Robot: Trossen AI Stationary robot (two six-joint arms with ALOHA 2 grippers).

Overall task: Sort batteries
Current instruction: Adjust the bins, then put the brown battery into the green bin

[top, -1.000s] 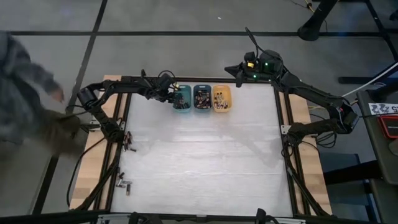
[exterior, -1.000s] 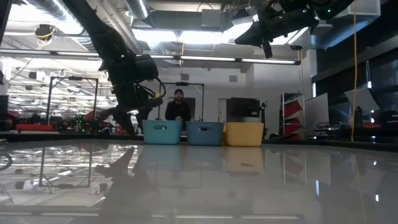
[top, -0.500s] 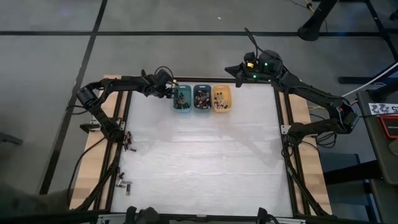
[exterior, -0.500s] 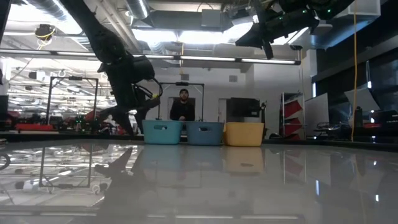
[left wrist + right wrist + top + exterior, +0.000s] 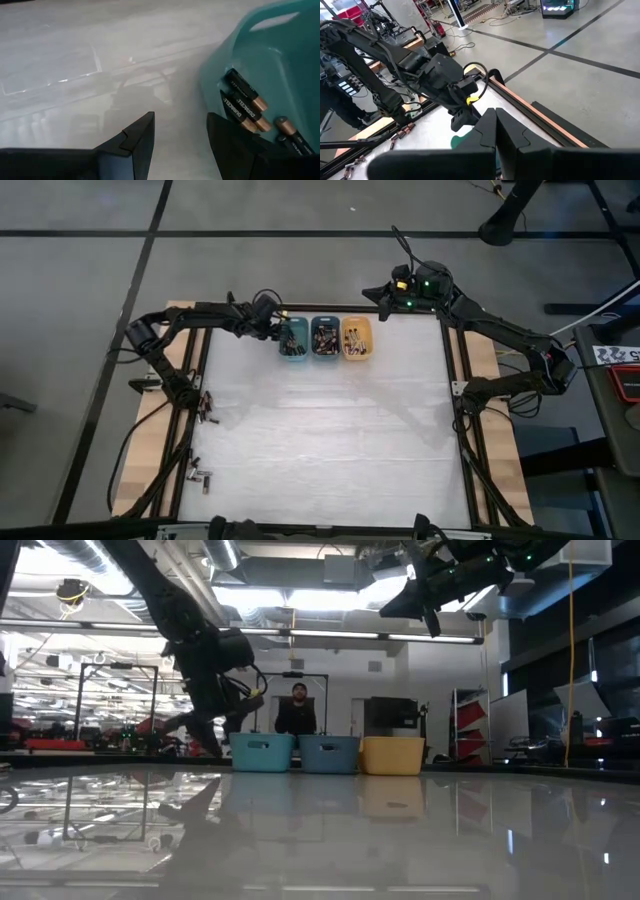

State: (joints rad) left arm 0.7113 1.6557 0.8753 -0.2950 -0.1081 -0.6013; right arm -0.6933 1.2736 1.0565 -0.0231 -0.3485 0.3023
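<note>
Apparently empty, left claw (image 5: 180, 135) is just left of teal bin (image 5: 280, 65).

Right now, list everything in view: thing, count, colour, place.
teal bin: one, far edge of the table, leftmost of three, batteries inside.
blue bin: one, middle, batteries inside.
orange bin: one, rightmost, batteries inside.
loose batteries: several, dark, by the left frame rail.
table: one, white top.
person: one, dark clothes, room behind the bins.
left gripper: open, empty, beside the teal bin.
right gripper: shut, raised past the far right edge.
</note>
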